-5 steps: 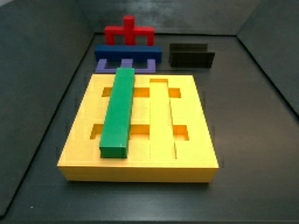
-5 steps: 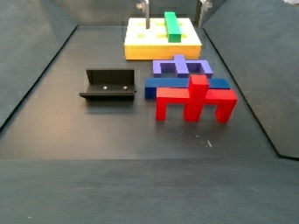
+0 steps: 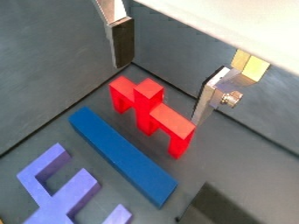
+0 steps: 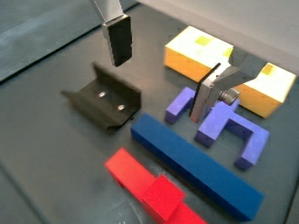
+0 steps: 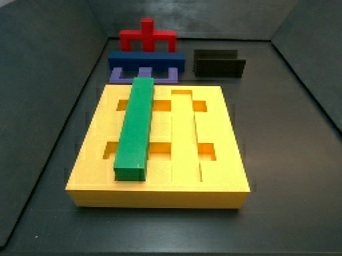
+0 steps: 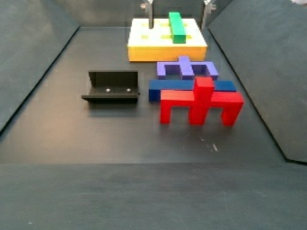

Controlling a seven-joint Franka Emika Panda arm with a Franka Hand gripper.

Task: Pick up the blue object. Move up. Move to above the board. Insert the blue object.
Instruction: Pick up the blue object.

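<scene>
Though untouched, blue object (image 3: 121,157) below gripper (image 3: 167,70).

We see the dark navy-blue plastic bar (image 4: 193,166) lying flat on the dark floor, touching none of its neighbours, at roughly twelve o'clock from the large flat yellow grooved board (image 5: 201,175) in a side view. The board lies flat with rectangular cut-outs open along its grooves. The two-finger gripper (image 4: 163,66) hangs above the bar, its silver plates spread wide with nothing between them.
</scene>
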